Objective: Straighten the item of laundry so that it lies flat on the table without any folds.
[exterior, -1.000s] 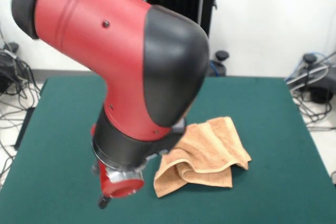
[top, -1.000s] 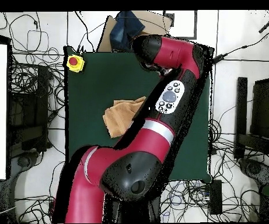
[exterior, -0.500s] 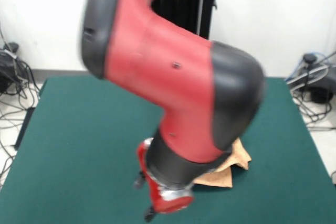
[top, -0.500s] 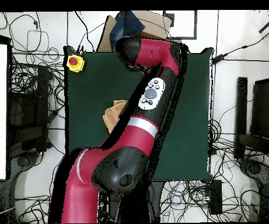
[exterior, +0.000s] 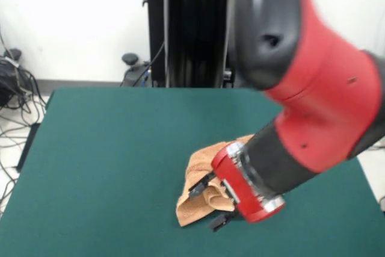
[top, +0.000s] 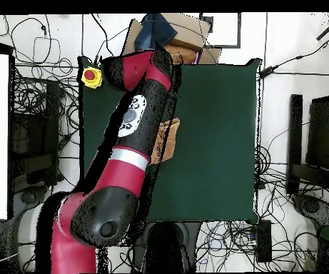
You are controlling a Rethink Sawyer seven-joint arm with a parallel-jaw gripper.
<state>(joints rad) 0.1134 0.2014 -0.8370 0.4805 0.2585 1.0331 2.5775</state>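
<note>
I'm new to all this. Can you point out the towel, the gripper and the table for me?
towel [exterior: 195,194]: front view, on its crumpled front fold.
gripper [exterior: 207,204]: front view, between its two black fingertips.
table [exterior: 102,148]: front view, on bare green top.

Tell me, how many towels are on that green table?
1. A crumpled orange-tan towel lies on the green table, near its middle, partly hidden by the gripper. No others show.

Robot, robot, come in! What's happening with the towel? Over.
Gripper low at the towel, fingers spread, nothing clamped. Towel bunched with folds, not flat, on the green table. Arm covers part of the towel. Over.
</note>
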